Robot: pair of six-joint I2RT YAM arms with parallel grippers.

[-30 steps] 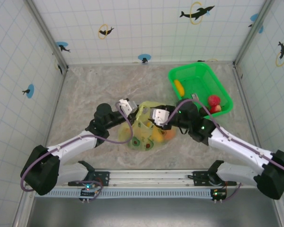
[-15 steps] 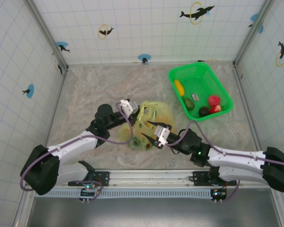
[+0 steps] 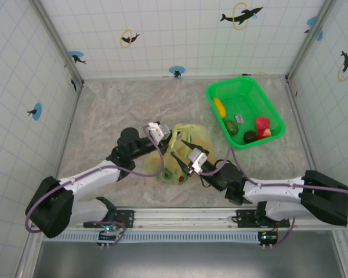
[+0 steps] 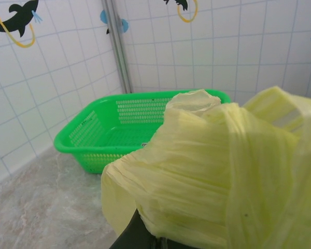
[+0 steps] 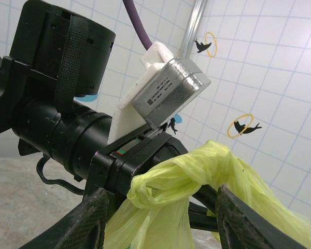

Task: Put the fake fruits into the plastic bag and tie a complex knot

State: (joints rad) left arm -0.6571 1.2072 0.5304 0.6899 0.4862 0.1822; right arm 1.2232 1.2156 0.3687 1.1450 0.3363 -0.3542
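Grey marbled tabletop is leaving loads of open room toward the left and top walls. Crinkly pale yellow plastic bag is sitting lower centre, with the bright green plastic tray upper right. Left gripper is clamping the bag's bunched top. Right gripper is hanging open, fingers either side of that bunch. Small glossy plastic fruits are showing through the bag.

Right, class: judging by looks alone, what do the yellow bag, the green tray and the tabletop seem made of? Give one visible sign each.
The plastic bag looks like thin, faintly glossy film: it crumples into fine folds. The green tray seems rigid moulded plastic: shiny, perforated walls. The table shows marble-like veining, perhaps printed laminate.
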